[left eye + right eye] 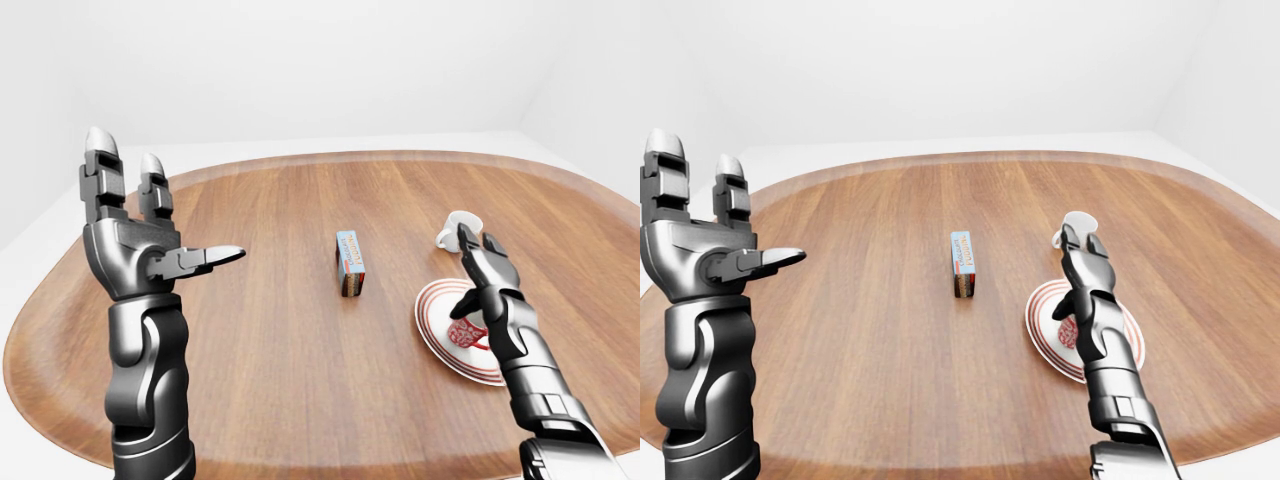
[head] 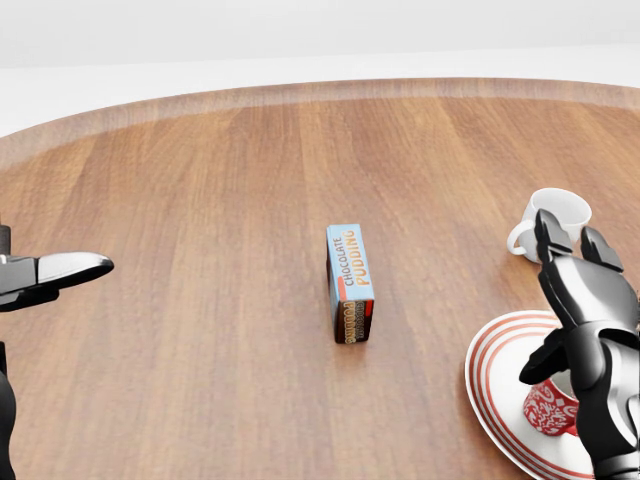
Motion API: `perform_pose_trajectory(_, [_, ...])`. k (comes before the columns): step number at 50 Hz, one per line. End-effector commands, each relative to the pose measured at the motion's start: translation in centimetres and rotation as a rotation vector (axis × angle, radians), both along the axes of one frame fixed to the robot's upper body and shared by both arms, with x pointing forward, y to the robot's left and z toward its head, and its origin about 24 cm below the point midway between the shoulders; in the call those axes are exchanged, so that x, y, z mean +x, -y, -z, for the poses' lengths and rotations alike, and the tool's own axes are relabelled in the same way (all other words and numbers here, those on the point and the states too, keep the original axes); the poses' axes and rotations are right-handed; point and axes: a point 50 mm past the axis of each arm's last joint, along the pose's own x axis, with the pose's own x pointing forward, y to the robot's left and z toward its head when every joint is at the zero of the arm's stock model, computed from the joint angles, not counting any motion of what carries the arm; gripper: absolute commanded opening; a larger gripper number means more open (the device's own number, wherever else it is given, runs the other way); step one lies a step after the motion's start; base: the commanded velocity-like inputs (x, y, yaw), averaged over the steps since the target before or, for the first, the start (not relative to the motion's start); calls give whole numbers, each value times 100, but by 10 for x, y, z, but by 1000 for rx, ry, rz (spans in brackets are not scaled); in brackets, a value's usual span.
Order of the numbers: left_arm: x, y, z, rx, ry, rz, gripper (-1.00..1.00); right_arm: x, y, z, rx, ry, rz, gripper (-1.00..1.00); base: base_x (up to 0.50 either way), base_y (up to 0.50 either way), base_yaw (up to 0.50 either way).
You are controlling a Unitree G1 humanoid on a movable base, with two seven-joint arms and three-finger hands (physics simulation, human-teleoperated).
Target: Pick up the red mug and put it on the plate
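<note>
Right robot hand (image 2: 585,320) over patterned red mug (image 2: 548,407).

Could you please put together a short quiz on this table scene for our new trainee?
1. True or false: the red mug is on the plate.
2. Which thing stands near the middle of the table? A) a white mug B) a chocolate pudding box C) a spoon
3. Fill in: the left hand is raised with its fingers ____.

Key:
1. True; the right hand is over it.
2. B, the chocolate pudding box; the white mug stands above the plate in the head view.
3. open
</note>
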Motion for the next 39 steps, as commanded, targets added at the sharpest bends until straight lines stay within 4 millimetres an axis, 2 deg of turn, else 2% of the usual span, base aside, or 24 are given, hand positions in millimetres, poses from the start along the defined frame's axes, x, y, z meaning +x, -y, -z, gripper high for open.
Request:
perform_pose_trajectory(1, [0,0,-1,0,4,0,100,10,-28,-48,68,76,-138,100,0,0,0])
perform_pose_trajectory(8, [0,-1,-1,-1,5,-2,100,11,-36,-64,79,97,-181,100,0,0,0])
perform_pose_trajectory(13, [0,-2,-2,-2,8,-5,100,13,-45,-74,242,156,-234,100,0,0,0])
perform_pose_trajectory(14, [1,-2,-2,0,4,-4,100,13,-50,-82,328,198,-266,100,0,0,0])
perform_pose_trajectory(16, [0,-2,-1,0,4,-5,100,13,-52,-88,346,222,-285,100,0,0,0])
perform_pose_trajectory(20, [0,-2,-3,-2,11,-5,100,13,-54,-91,400,247,-306,100,0,0,0])
perform_pose_trajectory(23, [0,-3,-3,-2,8,-8,100,12,-56,-98,528,303,-338,100,0,0,0])
perform_pose_trajectory(26, [0,-2,-4,-2,16,-9,100,12,-57,-93,544,297,-338,100,0,0,0])
perform_pose_trajectory(29, [0,-3,-4,-2,15,-8,100,12,-60,-88,652,316,-342,100,0,0,0])
perform_pose_trajectory(30, [0,-3,-4,-1,14,-8,100,11,-61,-89,699,334,-347,100,0,0,0])
perform_pose_trajectory(32, [-1,-3,-4,-2,15,-8,100,10,-68,-95,898,415,-377,100,0,0,0])
perform_pose_trajectory(35, [0,-2,-3,-1,12,-8,100,10,-77,-93,986,422,-403,100,0,0,0])
perform_pose_trajectory(39, [0,-3,-4,1,12,-11,100,10,-86,-101,1214,499,-433,100,0,0,0])
